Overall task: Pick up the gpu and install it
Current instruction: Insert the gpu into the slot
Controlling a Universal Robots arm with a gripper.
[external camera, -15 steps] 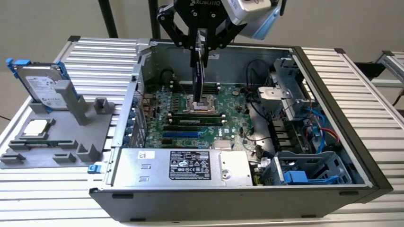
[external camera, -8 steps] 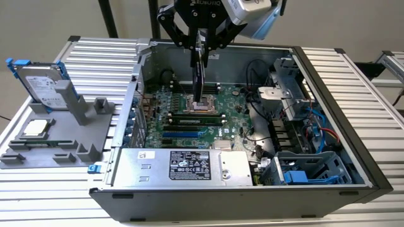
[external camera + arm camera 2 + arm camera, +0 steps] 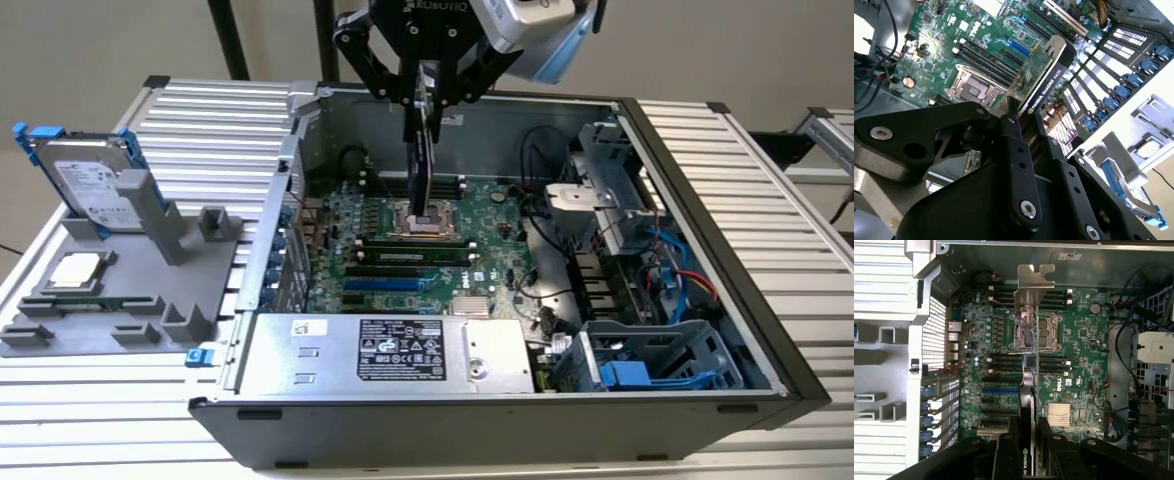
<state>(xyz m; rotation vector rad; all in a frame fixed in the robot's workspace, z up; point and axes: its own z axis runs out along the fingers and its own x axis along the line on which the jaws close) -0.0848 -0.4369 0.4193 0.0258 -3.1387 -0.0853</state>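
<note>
The gpu [image 3: 424, 150] hangs edge-down inside the open computer case [image 3: 694, 200], over the CPU socket area of the green motherboard [image 3: 400, 265]. My gripper [image 3: 430, 85] is shut on its upper part. In the second wrist view the gpu [image 3: 1046, 80] shows its green board side and black lettered edge, with the gripper [image 3: 1021, 117] clamped on it above the motherboard [image 3: 954, 40]. In the first wrist view the gpu [image 3: 1029, 385] appears edge-on between my fingers [image 3: 1004, 450], its bracket toward the case's far wall, above the motherboard [image 3: 1079, 340].
A power supply [image 3: 387, 350] fills the case's near side, and a drive cage [image 3: 654, 360] with cables [image 3: 547, 220] lies on the exterior view's right. Outside, on the exterior view's left, a grey fixture [image 3: 120, 320] holds a hard drive with blue rails [image 3: 87, 180] and a CPU chip [image 3: 74, 270].
</note>
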